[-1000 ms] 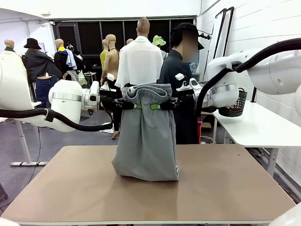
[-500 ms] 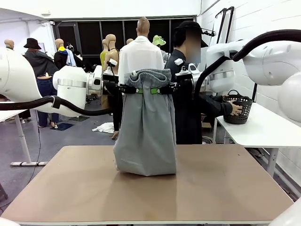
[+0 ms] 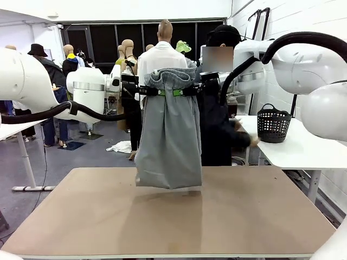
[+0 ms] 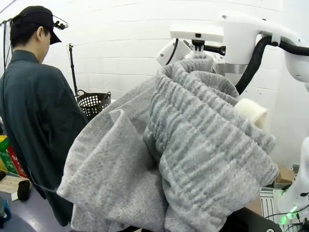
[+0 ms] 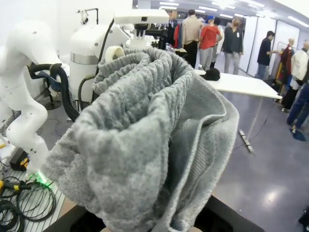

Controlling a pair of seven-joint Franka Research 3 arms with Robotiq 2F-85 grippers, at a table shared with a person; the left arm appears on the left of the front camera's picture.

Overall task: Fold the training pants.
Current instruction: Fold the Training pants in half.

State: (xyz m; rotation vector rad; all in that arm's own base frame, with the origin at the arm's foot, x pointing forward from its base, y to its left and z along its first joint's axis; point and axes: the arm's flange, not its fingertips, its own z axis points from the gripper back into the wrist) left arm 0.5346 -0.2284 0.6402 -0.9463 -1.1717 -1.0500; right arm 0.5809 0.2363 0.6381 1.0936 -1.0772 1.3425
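- The training pants [image 3: 168, 138] hang as a smooth light-grey column above the table [image 3: 260, 216], their lower edge apparently just clear of the wood, with the gathered waistband bunched on top.
- The left gripper [image 3: 153, 91] and right gripper [image 3: 183, 92] are each clenched on the pants just under the waistband, green pads showing.
- The wrist views bring out what the front view flattens: ribbed elastic knit and a fleecy inner face [image 4: 207, 140], heaped in thick folds [image 5: 145, 130].
- A person [image 3: 217, 103] in dark clothes stands behind the cloth, partly hidden by it.
- A black mesh basket [image 3: 272, 124] sits on the white side table [image 3: 303, 151].
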